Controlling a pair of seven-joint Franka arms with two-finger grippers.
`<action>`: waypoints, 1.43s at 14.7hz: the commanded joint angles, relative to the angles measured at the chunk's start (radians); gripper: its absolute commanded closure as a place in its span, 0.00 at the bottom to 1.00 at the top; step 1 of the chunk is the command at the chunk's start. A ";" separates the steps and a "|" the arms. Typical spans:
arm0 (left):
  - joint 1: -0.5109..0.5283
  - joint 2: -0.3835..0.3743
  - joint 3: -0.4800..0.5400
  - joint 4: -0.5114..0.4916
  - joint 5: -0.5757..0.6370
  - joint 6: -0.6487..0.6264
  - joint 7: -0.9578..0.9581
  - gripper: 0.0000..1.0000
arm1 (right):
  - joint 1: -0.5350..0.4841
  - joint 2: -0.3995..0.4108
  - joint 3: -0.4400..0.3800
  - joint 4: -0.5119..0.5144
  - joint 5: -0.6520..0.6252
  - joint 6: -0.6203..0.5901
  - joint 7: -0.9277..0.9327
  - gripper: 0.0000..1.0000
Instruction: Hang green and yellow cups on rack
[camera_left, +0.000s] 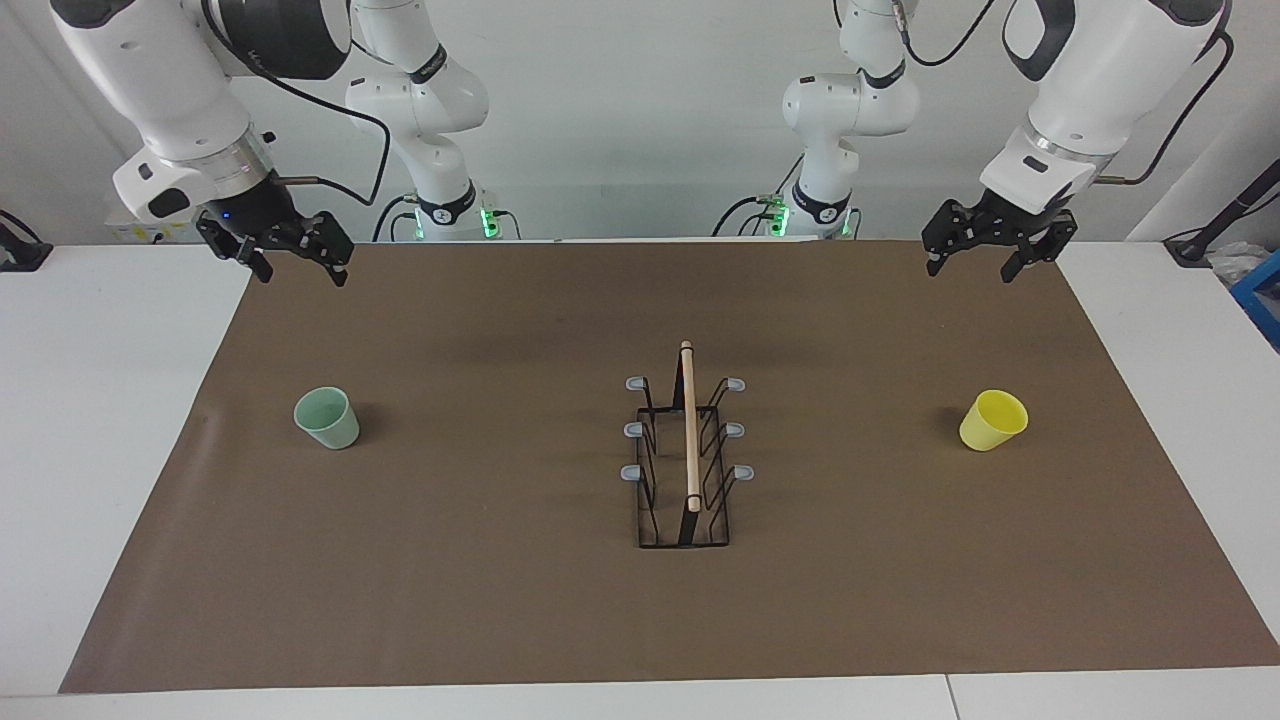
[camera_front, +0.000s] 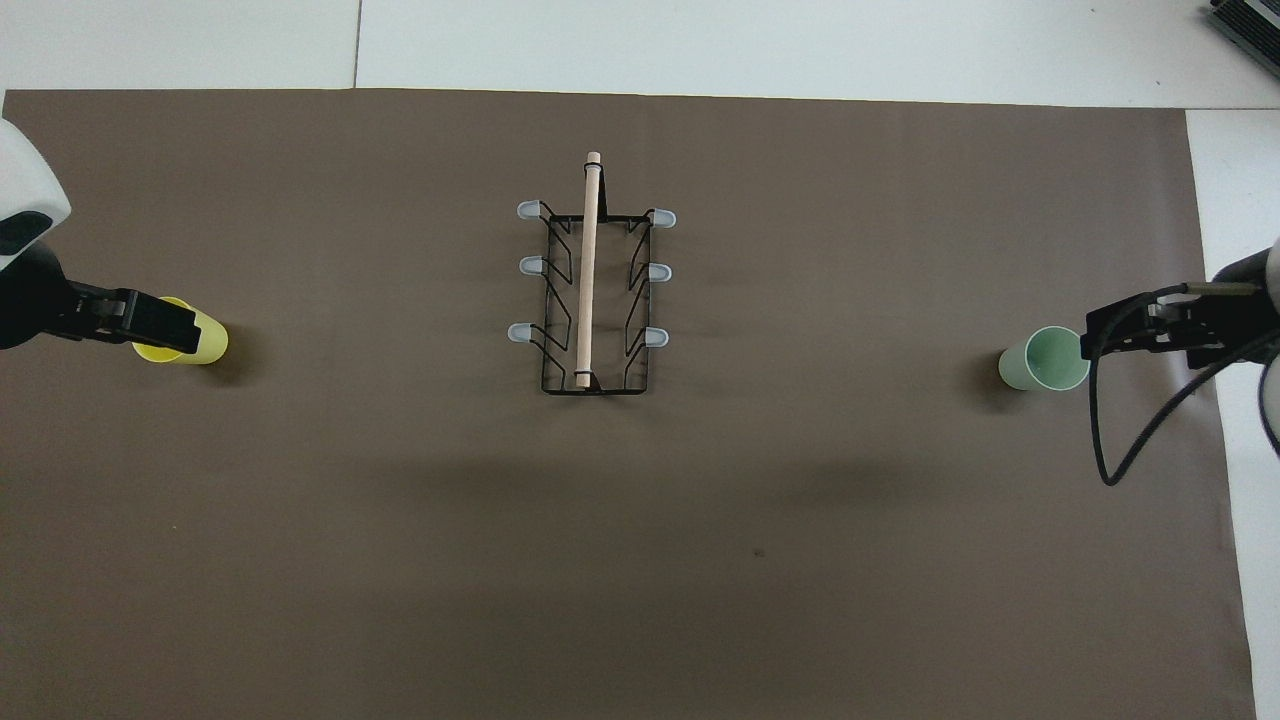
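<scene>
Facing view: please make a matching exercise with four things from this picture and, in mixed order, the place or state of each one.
Things
1. pale mint green plastic cup
2. bright yellow plastic cup
3. black wire rack with a wooden rod
4. left gripper

Places or states
A. in the middle of the brown mat
B. raised in the air, fingers open, holding nothing
C. on the mat toward the right arm's end
D. on the mat toward the left arm's end

Pairs: 1-C, 2-D, 3-A, 4-B
</scene>
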 joint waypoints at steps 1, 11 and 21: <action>0.001 -0.025 0.003 -0.028 0.001 0.011 -0.010 0.00 | -0.017 0.191 0.002 0.123 -0.011 0.016 -0.079 0.00; 0.077 0.114 0.011 0.029 -0.043 0.086 -0.010 0.00 | -0.008 0.589 0.155 0.283 -0.365 0.119 -0.419 0.00; 0.240 0.363 0.025 0.204 -0.146 0.167 -0.039 0.00 | 0.089 0.470 0.161 -0.099 -0.797 0.104 -0.795 0.00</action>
